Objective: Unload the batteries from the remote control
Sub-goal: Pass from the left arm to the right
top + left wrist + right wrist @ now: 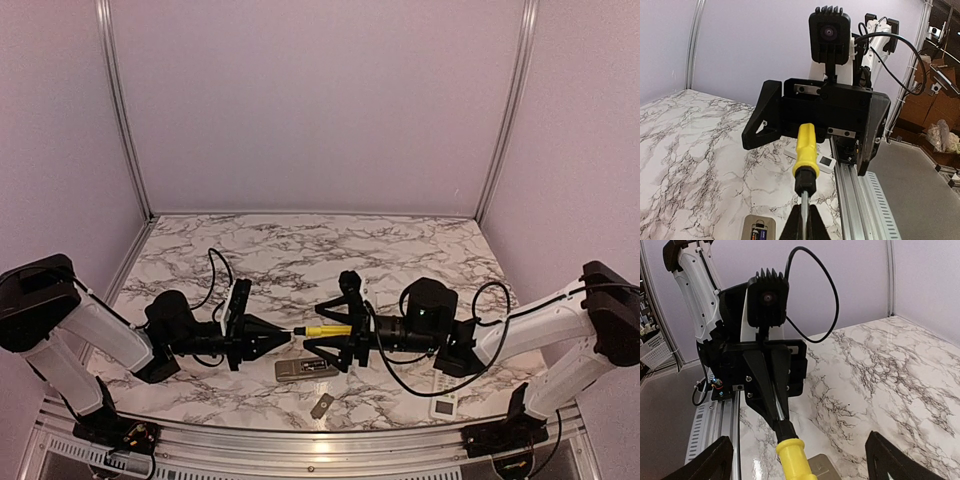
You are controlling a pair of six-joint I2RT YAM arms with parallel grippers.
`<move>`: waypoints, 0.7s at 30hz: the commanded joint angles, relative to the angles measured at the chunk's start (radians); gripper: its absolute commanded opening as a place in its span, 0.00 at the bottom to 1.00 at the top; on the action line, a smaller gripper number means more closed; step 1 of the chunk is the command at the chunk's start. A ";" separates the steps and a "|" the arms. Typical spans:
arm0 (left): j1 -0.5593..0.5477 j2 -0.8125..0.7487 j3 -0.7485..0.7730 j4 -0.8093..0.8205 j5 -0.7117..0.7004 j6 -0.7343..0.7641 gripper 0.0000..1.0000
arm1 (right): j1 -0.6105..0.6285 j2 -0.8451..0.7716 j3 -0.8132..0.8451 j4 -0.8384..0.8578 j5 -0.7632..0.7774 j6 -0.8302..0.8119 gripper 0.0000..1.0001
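A grey remote control (305, 371) lies face down near the front edge, its compartment uncovered. In the left wrist view the remote control (747, 225) shows batteries (759, 233) seated inside. My left gripper (283, 338) is shut on the metal shaft of a yellow-handled screwdriver (328, 329), held level above the remote. The shaft sits pinched in the left gripper (803, 212), with the screwdriver (806, 150) pointing away. My right gripper (797, 440) stands open, its fingers (710, 465) wide on either side of the yellow handle (796, 462) without touching it.
A flat grey cover plate (321, 405) lies in front of the remote. A small white device (444, 405) rests by the right arm's base; it is the white device (822, 162) beside the metal rail (860, 200) at the table's front edge.
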 commanded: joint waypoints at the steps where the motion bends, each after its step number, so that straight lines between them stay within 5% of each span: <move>1: 0.000 -0.019 0.038 0.219 0.043 -0.009 0.00 | -0.012 -0.024 0.022 -0.058 -0.066 -0.022 0.88; 8: 0.000 -0.055 0.034 0.205 0.070 -0.010 0.00 | -0.018 -0.024 0.037 -0.068 -0.146 -0.033 0.76; 16: -0.002 -0.087 0.023 0.201 0.095 -0.015 0.00 | -0.024 -0.044 0.044 -0.056 -0.184 -0.035 0.80; 21: -0.003 -0.090 0.022 0.212 0.104 -0.018 0.00 | -0.025 -0.036 0.061 -0.037 -0.234 -0.025 0.74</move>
